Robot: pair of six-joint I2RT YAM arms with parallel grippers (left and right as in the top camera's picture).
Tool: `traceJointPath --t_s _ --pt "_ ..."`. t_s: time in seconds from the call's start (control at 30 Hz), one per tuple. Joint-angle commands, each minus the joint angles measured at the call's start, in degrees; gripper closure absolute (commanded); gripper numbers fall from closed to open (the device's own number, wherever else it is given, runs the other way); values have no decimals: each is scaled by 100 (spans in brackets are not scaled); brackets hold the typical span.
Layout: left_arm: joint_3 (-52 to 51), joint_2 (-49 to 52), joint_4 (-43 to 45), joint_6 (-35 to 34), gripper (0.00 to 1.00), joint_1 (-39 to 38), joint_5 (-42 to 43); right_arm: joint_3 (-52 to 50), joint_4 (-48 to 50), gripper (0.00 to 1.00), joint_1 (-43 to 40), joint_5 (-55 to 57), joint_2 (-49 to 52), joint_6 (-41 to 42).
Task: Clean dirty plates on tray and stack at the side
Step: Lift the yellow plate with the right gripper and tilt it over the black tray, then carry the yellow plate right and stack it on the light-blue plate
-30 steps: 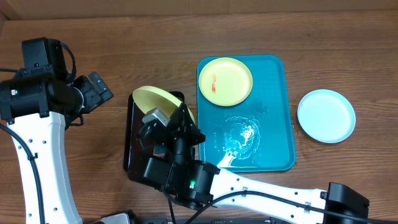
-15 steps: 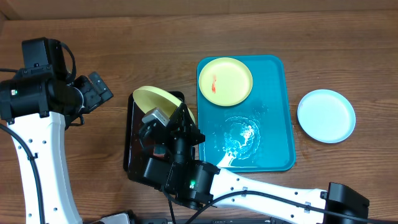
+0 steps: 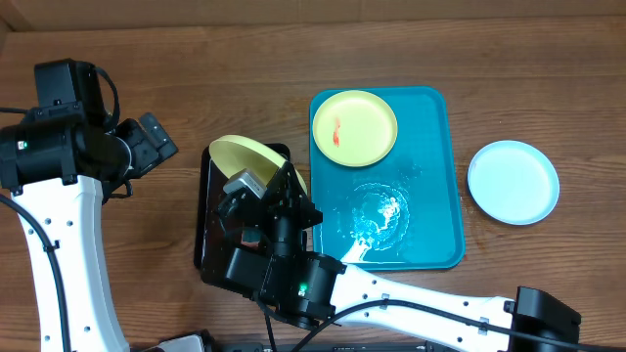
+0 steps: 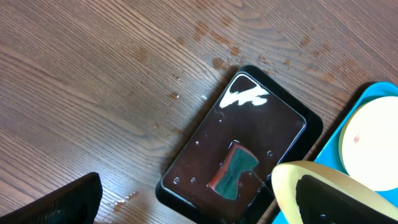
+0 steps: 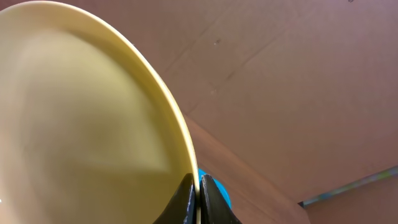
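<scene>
Nothing is changing: the right end effector point(image 5: 198, 186) is still pinching a yellow plate point(image 3: 246, 154) above the black tray point(image 4: 202, 163), cleaning pending.

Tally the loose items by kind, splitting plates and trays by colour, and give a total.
Yellow-green plates: 2
Pale blue plate: 1
Teal tray: 1
Black tray: 1
Sponge: 1
Total: 6

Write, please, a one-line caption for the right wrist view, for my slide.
Right wrist view: jaws shut on the rim of a pale yellow plate filling the left half.
</scene>
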Motion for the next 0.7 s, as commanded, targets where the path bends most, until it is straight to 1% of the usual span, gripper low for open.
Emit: traceJointPath --t_s 0.0,0.27,0.37,0.43,0.53,0.6,0.67 --pt "98 -33 4 68 0 15 -79 105 46 96 15 184 -186 20" --pt "98 -33 4 68 0 15 -79 105 46 96 -17 155 -186 26" --pt "98 -33 4 68 0 15 -79 105 39 96 -256 -186 -186 170" --pt "98 -33 4 68 0 15 -79 105 -13 96 -533 -588 -188 522" --pt "98 -33 7 68 0 15 -79 107 -260 96 -1102 -1961 -232 1038" --pt "98 -33 4 68 0 15 -79 157 -549 96 -1561 -3335 -334 1445" --pt "98 -33 4 68 0 15 -79 304 -909 96 -2210 -5099 -501 1906"
